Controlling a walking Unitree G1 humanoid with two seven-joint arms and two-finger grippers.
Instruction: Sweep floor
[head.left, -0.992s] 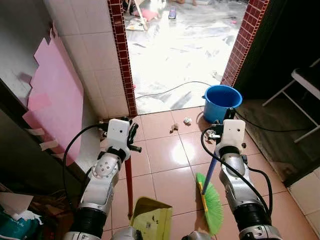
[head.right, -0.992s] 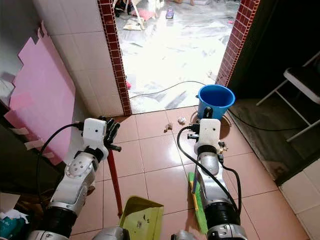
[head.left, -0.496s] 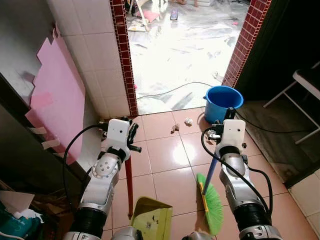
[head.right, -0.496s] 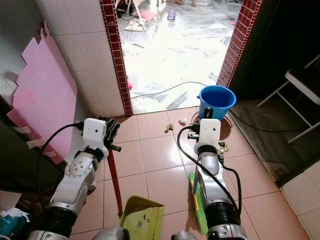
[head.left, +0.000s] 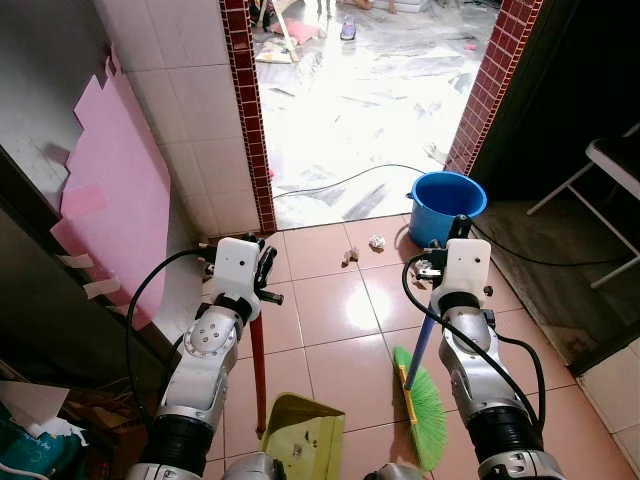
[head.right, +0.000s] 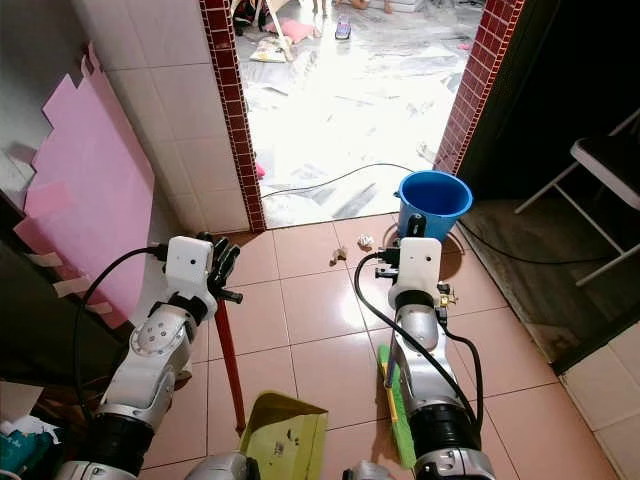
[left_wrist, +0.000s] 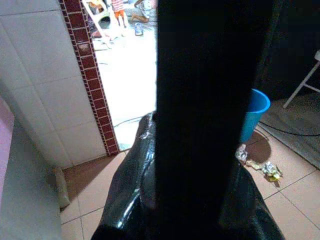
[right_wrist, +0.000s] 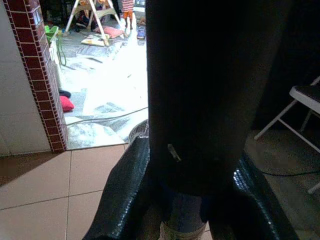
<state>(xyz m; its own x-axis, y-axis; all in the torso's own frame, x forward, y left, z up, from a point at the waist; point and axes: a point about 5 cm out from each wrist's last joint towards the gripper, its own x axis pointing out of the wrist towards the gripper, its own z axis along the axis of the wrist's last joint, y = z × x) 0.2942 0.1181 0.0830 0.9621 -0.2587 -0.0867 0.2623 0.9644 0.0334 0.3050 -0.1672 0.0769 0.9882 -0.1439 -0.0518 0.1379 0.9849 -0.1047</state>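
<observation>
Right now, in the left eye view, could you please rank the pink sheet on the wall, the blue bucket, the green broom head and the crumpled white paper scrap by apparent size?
1. Pink sheet
2. Blue bucket and green broom head: look similar, and the broom is nearer, so unranked
3. Crumpled white paper scrap

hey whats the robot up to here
It is set up to sweep a tiled floor by a doorway. The left pincer holds the red handle of a yellow-green dustpan resting on the tiles. The right pincer grips the blue handle of a green broom, bristles down near the robot's feet. A few scraps of litter lie ahead on the tiles beside a blue bucket, not yet swept up.
</observation>
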